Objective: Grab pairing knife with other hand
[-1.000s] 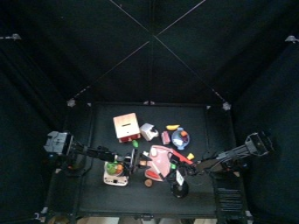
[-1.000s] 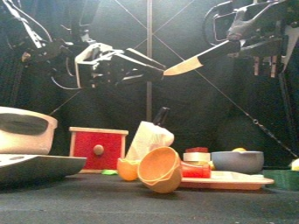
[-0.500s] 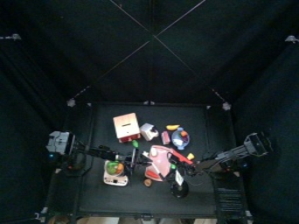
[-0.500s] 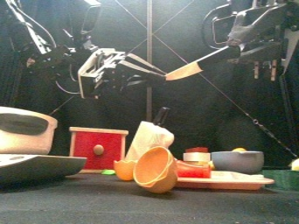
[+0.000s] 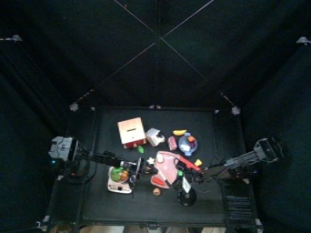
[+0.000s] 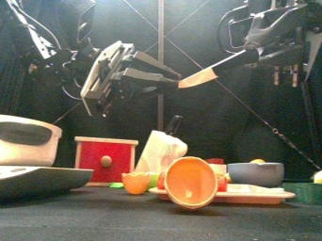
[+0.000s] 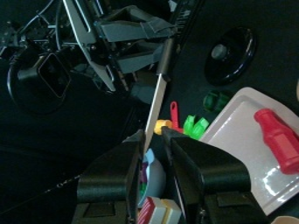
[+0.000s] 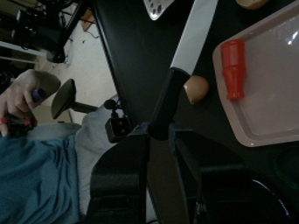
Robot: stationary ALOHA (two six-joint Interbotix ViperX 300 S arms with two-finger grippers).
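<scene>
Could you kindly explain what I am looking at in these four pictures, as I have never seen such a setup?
This is a robot with two black arms at a small black table inside black curtains. One picture looks straight down from above, one looks level from the table's front edge, and two come from cameras on the wrists.

The right gripper holds a black-handled paring knife with a pale blade in the air by its handle. The left gripper stands at the blade's tip with its jaws either side; whether they press it I cannot tell.

Below stand a red wooden box, half an orange toy eggshell lying on its side, a pink tray, a dark blue bowl and other small kitchen toys.
</scene>
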